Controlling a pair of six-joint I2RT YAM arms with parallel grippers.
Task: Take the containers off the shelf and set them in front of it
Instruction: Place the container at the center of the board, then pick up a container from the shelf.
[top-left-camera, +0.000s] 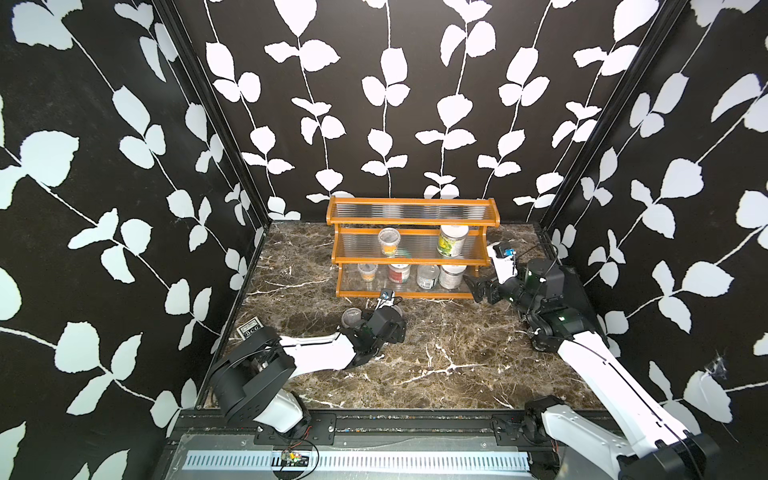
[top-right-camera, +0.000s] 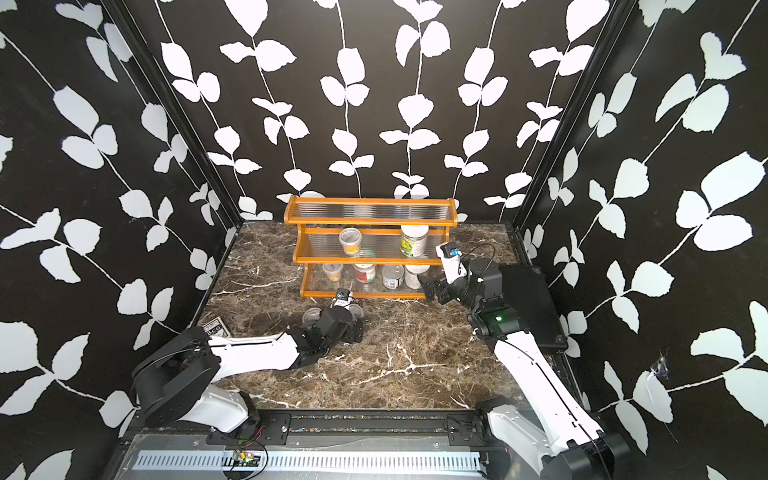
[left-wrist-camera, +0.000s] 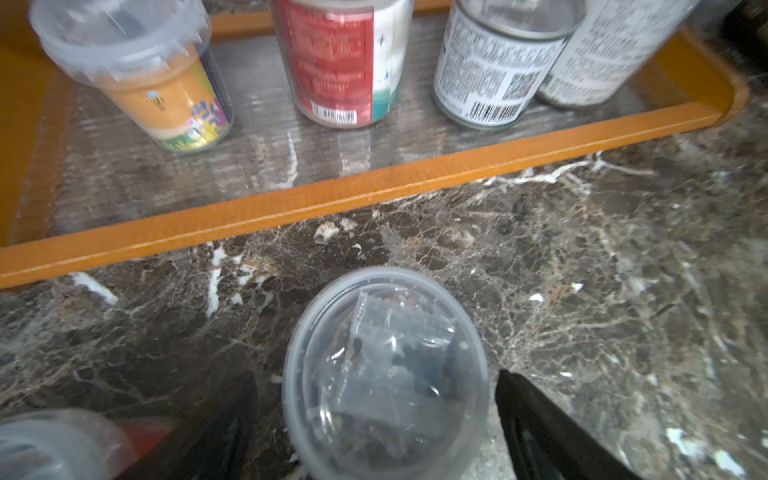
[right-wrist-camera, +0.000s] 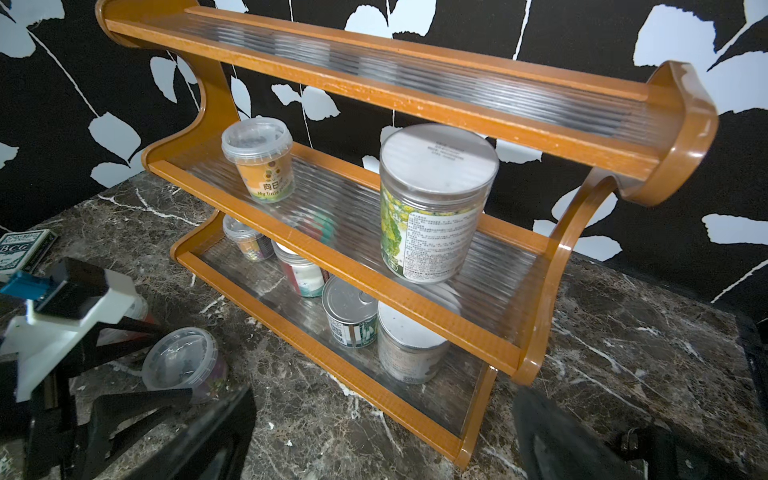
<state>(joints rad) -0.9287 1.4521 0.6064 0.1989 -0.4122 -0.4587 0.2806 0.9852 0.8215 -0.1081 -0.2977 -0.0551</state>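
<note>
Six containers (right-wrist-camera: 432, 199) stand on the shelf (right-wrist-camera: 374, 89): two on the middle tier, four crowded beneath it. Two clear cups (top-left-camera: 351, 318) sit on the counter (top-left-camera: 436, 353) in front. The left tool (left-wrist-camera: 374, 380) is spread wide astride one cup, gripping nothing. The right tool (top-left-camera: 481, 289) gapes empty at the shelf's end, over the counter.

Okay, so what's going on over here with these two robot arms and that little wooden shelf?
The robot is emptying the orange-brown wooden stepped shelf onto the dark marble tabletop. Its left hand stands open around a clear lidded plastic cup set down in front of the shelf, beside a second clear cup. The right hand hangs open by the shelf's lowest tier, holding nothing. Six other containers are on the shelf.
</note>
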